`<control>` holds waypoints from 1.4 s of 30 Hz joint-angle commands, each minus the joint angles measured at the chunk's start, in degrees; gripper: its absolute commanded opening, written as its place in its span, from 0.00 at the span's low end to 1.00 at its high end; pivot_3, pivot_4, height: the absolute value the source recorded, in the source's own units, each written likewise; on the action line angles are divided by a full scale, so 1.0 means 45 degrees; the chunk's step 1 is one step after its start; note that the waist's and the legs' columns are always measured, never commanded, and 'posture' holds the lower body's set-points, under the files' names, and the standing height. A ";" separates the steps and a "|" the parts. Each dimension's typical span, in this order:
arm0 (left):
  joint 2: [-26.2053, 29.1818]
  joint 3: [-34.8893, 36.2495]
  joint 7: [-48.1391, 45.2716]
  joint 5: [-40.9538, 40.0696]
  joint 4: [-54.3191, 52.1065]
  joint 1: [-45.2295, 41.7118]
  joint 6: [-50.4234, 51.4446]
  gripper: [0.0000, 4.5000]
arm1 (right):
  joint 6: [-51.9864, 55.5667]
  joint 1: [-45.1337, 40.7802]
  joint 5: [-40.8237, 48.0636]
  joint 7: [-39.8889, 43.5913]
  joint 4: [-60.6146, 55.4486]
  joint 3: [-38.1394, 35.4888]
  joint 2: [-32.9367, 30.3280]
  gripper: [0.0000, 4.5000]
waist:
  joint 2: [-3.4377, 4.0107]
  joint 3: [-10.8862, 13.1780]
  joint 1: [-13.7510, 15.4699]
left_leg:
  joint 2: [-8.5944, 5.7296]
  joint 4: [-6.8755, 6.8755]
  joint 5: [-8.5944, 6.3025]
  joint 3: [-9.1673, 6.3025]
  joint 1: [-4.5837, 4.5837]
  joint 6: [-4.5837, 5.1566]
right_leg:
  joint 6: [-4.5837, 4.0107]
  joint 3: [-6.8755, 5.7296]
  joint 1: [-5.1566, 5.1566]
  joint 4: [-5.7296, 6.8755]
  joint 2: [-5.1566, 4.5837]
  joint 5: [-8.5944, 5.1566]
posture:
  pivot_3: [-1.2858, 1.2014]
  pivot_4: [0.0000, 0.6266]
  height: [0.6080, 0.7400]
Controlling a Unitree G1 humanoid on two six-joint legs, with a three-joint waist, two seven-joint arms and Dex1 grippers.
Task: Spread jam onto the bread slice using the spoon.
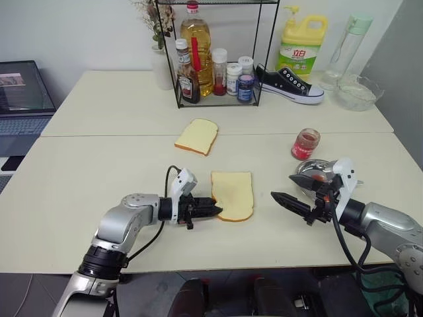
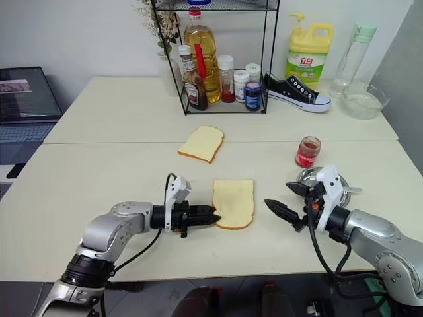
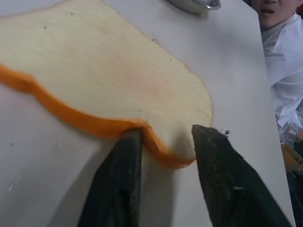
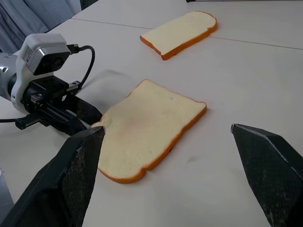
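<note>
The bread slice (image 1: pixel 232 193) lies flat on the table in front of me, pale yellow with a tan crust. My left gripper (image 1: pixel 215 211) is level at its near left corner. In the left wrist view its two fingers (image 3: pixel 120 179) stand parted with that corner between them. My right gripper (image 2: pixel 279 195) hovers wide open to the right of the slice, holding nothing. The jam (image 1: pixel 305 143) is a red mass in a small clear jar beyond it. Behind my right wrist a slim silver handle (image 2: pixel 354 190), apparently the spoon, juts past a round steel dish (image 1: pixel 310 170); its bowl shows red in the dish.
A smaller domed slice (image 1: pixel 197 136) lies farther back. At the far edge stand a wire rack of bottles (image 1: pixel 211 66), a black shoe (image 1: pixel 291 82), a yellow detergent bottle (image 1: pixel 302 46) and a glass bowl (image 1: pixel 357 92). A laptop (image 1: pixel 20 92) is at left. A person (image 3: pixel 284 56) is off to my right.
</note>
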 commanded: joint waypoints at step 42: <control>-0.0607 -0.1172 -0.1146 0.1370 -0.0144 -0.3750 -0.5994 0.99 | -0.3264 -0.1227 0.0748 -0.4940 0.7212 -0.6815 0.5475 1.00 | 0.0069 -0.0057 0.0002 | 0.0005 -0.0013 -0.0001 0.0051 0.0020 0.0003 | 0.0007 0.0054 0.0005 0.0000 0.0063 0.0004 | 0.52 0.24 1.00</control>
